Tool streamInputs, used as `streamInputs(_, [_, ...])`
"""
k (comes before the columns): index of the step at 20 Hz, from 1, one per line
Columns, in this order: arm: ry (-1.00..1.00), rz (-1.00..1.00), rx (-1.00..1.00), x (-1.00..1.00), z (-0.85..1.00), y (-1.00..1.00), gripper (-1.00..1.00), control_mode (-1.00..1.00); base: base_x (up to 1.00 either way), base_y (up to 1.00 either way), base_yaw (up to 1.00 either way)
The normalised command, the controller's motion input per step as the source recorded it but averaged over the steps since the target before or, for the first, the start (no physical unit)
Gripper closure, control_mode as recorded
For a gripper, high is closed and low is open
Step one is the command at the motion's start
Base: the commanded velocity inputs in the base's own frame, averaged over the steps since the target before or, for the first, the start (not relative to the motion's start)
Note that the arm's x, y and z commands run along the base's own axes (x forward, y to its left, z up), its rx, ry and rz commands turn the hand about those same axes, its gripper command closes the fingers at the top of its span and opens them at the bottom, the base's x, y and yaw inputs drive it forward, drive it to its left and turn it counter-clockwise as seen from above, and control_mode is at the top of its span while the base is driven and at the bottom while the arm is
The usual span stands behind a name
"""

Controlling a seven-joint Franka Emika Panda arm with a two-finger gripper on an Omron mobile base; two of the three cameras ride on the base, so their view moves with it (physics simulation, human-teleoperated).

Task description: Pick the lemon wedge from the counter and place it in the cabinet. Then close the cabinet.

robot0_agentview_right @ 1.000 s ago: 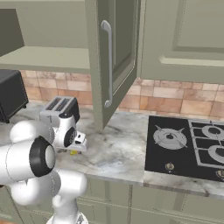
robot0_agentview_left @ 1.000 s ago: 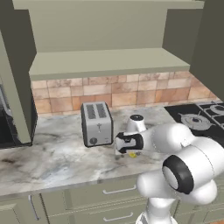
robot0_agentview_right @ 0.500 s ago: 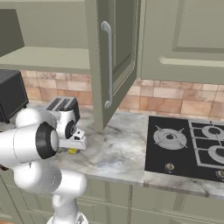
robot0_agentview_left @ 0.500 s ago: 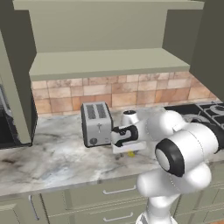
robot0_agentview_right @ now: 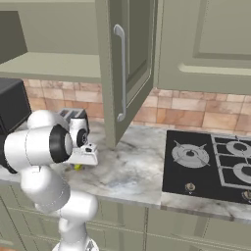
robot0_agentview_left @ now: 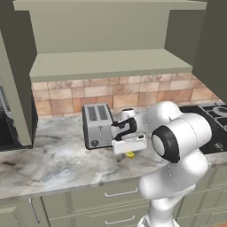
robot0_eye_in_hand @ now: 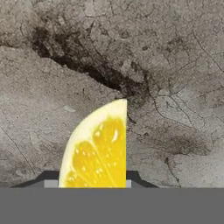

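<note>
End effector [robot0_eye_in_hand: 92, 183] astride lemon wedge [robot0_eye_in_hand: 97, 148]

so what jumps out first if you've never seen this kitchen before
Probably the big white robot arm, bent low over the marbled counter with its gripper down on a tiny yellow lemon wedge just in front of the silver toaster. Above it, the olive-green cabinet stands wide open, its bare shelf waiting, one door swung out over the counter beside the black stovetop.
</note>
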Motion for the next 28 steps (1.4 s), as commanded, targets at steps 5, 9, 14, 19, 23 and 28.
streamInputs(5, [-0.26,0.05,-0.06,-0.55,0.23,-0.57,1.00,-1.00,0.00,0.00,0.00])
streamInputs(9, [-0.33,0.02,-0.06,-0.49,0.71,-0.42,1.00,-1.00,0.00,0.00,0.00])
streamInputs(14, [-0.31,0.00,-0.04,-0.56,0.98,-0.30,1.00,-1.00,0.00,0.00,0.00])
streamInputs(19, [-0.13,0.00,0.03,-0.61,1.00,-0.19,1.00,-1.00,0.00,0.00,0.00])
streamInputs(23, [-0.10,0.00,0.05,-0.47,1.00,-0.07,1.00,-1.00,0.00,0.00,0.00])
streamInputs(28, [-0.15,0.00,0.07,-0.19,1.00,0.00,1.00,-1.00,0.00,0.00,0.00])
